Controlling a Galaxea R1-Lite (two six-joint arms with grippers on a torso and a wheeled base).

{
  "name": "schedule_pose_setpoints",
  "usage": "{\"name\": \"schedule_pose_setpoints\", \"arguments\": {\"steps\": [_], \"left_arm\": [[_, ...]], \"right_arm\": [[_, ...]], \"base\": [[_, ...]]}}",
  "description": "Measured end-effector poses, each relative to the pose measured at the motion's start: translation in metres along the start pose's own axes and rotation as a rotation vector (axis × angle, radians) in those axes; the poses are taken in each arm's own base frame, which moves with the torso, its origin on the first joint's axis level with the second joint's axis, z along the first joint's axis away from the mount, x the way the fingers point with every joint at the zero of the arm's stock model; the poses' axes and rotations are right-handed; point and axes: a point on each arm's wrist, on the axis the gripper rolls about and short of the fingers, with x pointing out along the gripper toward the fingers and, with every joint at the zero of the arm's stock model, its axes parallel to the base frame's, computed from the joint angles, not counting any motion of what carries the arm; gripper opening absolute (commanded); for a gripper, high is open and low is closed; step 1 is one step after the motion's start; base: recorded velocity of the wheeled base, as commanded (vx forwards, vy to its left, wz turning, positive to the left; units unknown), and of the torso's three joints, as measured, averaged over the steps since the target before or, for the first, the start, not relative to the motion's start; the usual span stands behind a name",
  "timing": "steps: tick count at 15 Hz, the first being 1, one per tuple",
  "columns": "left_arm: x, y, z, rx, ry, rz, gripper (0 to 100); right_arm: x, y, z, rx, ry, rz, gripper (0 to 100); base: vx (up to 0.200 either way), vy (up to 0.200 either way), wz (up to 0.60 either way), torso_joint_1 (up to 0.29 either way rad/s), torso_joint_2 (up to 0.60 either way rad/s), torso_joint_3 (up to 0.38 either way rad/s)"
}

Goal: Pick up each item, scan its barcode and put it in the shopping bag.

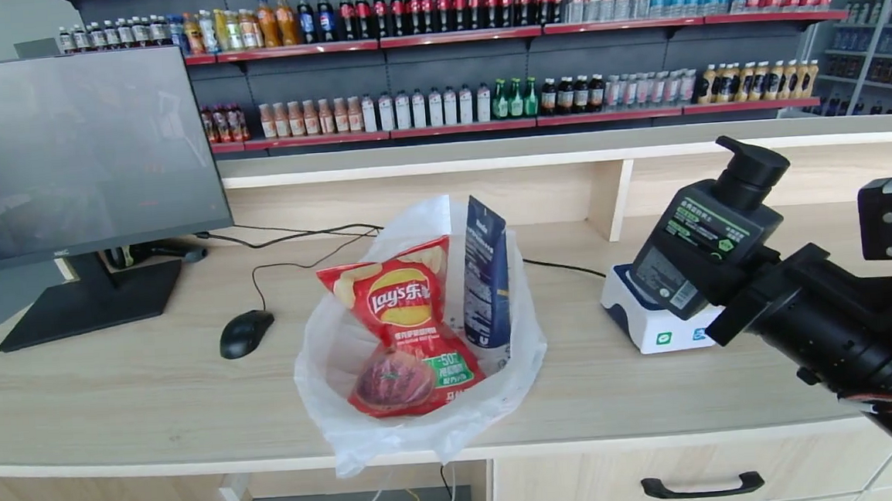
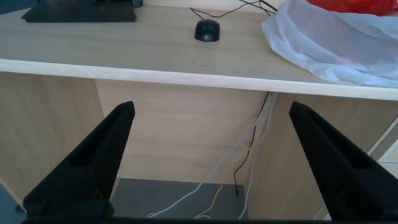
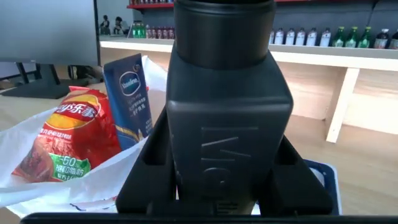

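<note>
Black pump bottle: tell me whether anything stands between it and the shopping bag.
Nothing visible: bare counter separates the black pump bottle, held in the right end effector above the scanner, from the shopping bag.

1. The shopping bag (image 1: 349, 434) sits mid-way along the surface (image 1: 115, 410), with a chip packet (image 1: 399, 300) and a pouch (image 1: 486, 279) inside.
2. The mouse (image 1: 246, 332) and monitor (image 1: 76, 149) lie to its left.
3. At right, a bottle (image 1: 705, 246) hangs over the scanner (image 1: 652, 331).

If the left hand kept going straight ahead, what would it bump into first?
Probably the wooden panel at the back of the countertop, which the open left hand faces; dangling cables hang below, depth unclear.
</note>
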Motion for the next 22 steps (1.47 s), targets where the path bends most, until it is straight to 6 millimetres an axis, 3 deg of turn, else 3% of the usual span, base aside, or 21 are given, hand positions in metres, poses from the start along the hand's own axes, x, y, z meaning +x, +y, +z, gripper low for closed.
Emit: {"name": "schedule_pose_setpoints", "arguments": {"steps": [7, 17, 22], "left_arm": [[0.0, 0.0, 0.0, 0.001, 0.0, 0.0, 100], [0.0, 0.0, 0.0, 0.003, 0.0, 0.0, 100], [0.0, 0.0, 0.0, 0.003, 0.0, 0.0, 100]], "right_arm": [[0.009, 0.007, -0.01, 0.007, 0.029, 0.035, 0], [0.012, 0.009, -0.028, 0.006, 0.1, 0.039, 0], [0.014, 0.003, -0.048, -0.024, 0.176, 0.02, 0]], "base": [[0.0, 0.2, 0.0, 0.005, 0.0, 0.001], [0.0, 0.0, 0.0, 0.0, 0.0, 0.0], [0.0, 0.0, 0.0, 0.0, 0.0, 0.0]]}}
